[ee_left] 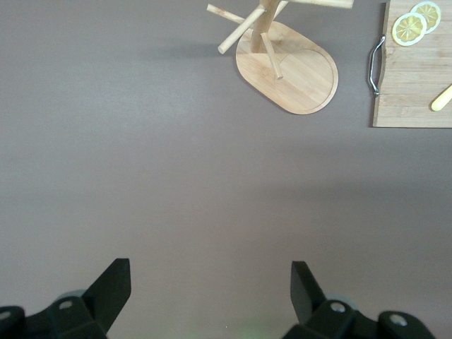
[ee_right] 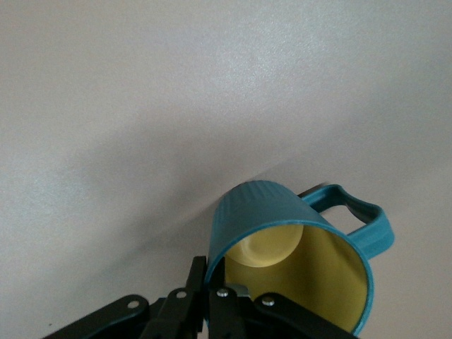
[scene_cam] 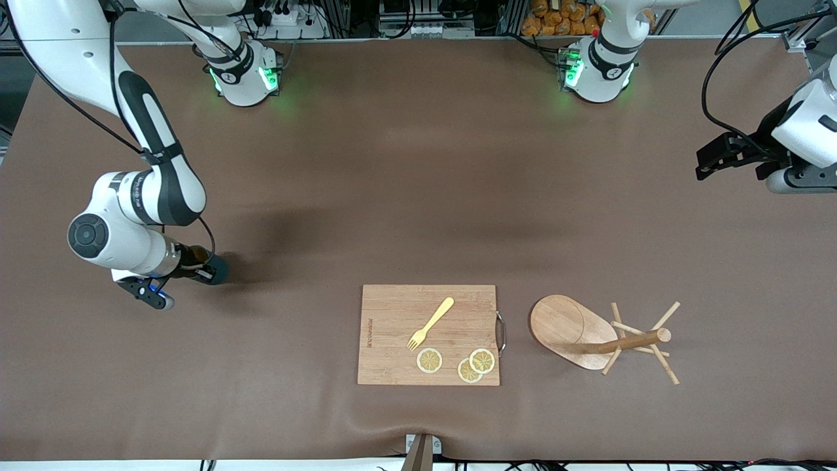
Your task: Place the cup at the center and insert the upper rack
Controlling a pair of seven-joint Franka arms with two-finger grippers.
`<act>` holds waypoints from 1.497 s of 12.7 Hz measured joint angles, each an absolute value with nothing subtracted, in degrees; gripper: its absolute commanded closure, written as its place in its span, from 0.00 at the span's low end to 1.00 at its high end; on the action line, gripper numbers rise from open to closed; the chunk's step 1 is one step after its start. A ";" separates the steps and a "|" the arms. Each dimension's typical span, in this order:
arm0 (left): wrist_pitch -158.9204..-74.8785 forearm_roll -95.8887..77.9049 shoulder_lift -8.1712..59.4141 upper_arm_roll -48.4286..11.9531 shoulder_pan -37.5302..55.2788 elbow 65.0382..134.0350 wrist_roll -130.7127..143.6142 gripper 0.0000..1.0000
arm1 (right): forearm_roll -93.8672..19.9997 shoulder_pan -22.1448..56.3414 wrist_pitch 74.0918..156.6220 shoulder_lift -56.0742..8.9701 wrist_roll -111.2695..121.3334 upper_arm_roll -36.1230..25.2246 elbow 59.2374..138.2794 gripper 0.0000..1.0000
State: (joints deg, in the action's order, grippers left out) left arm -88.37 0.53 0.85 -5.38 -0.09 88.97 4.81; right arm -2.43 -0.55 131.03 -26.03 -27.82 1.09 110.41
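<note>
The dark teal cup (scene_cam: 217,269) with a yellowish inside is at the right arm's end of the table, low over the brown surface and tilted. My right gripper (scene_cam: 201,266) is shut on its rim. In the right wrist view the fingers pinch the rim (ee_right: 217,279) and the cup (ee_right: 268,212) shows its handle. The wooden mug tree (scene_cam: 563,324) stands on its oval base toward the left arm's end, beside the cutting board; it also shows in the left wrist view (ee_left: 296,70). My left gripper (scene_cam: 705,163) is open and empty, high over the left arm's end (ee_left: 212,282).
A bamboo cutting board (scene_cam: 392,314) with a metal handle lies near the front camera at mid-table. It carries a yellow fork (scene_cam: 431,322) and three lemon slices (scene_cam: 429,360). The board's edge shows in the left wrist view (ee_left: 409,85).
</note>
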 measured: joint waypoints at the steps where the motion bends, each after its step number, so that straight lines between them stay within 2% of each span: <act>1: -88.37 0.53 0.85 -5.39 -0.09 88.97 4.79 0.00 | -2.35 -0.39 130.99 -26.02 -28.38 1.11 110.21 1.00; 4: -88.41 0.53 0.85 -5.42 -0.06 88.96 4.78 0.00 | -2.17 2.36 125.28 -25.18 -34.77 1.37 107.24 1.00; 8: -88.65 0.53 0.86 -5.72 0.18 88.96 4.77 0.00 | -2.41 11.61 114.78 -21.43 -54.05 2.12 102.83 1.00; 13: -88.65 0.53 1.07 -5.56 -0.16 88.96 4.76 0.00 | -6.81 27.11 117.95 -19.87 -76.17 2.48 102.80 1.00; 19: -88.79 0.53 2.21 -5.58 -0.14 88.96 4.76 0.00 | -6.98 39.66 125.90 -22.84 -92.74 2.43 104.74 1.00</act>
